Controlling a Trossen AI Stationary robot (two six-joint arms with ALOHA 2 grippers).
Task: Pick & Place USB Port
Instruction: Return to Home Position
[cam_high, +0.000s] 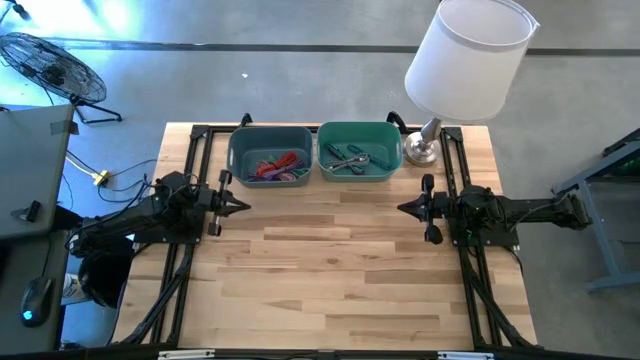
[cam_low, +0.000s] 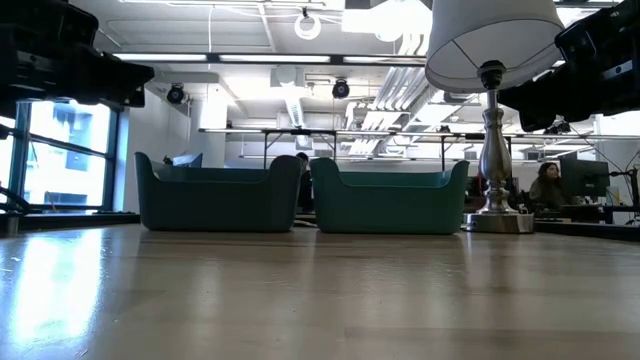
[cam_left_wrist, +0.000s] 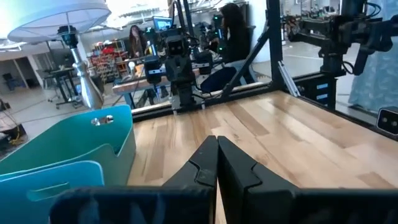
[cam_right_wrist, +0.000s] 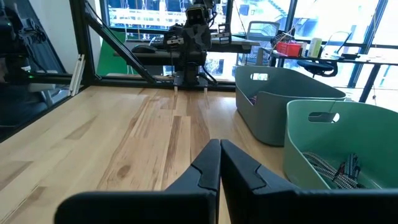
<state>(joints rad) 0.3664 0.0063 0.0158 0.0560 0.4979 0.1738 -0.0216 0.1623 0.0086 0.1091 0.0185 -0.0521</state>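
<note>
Two bins stand side by side at the table's far edge. The blue-grey bin (cam_high: 269, 155) holds red and purple cables. The green bin (cam_high: 360, 152) holds dark cables with metal plugs, which also show in the right wrist view (cam_right_wrist: 339, 171). My left gripper (cam_high: 241, 207) hovers shut over the table's left side, pointing right. My right gripper (cam_high: 404, 208) hovers shut over the right side, pointing left. Neither touches anything. Both bins show in the low view, blue-grey bin (cam_low: 218, 192) and green bin (cam_low: 388, 196).
A lamp with a white shade (cam_high: 468, 55) and metal base (cam_high: 421, 148) stands at the far right corner beside the green bin. Black frame rails (cam_high: 196, 160) run along the table's left and right sides. Bare wood (cam_high: 330, 270) lies between the arms and toward the near edge.
</note>
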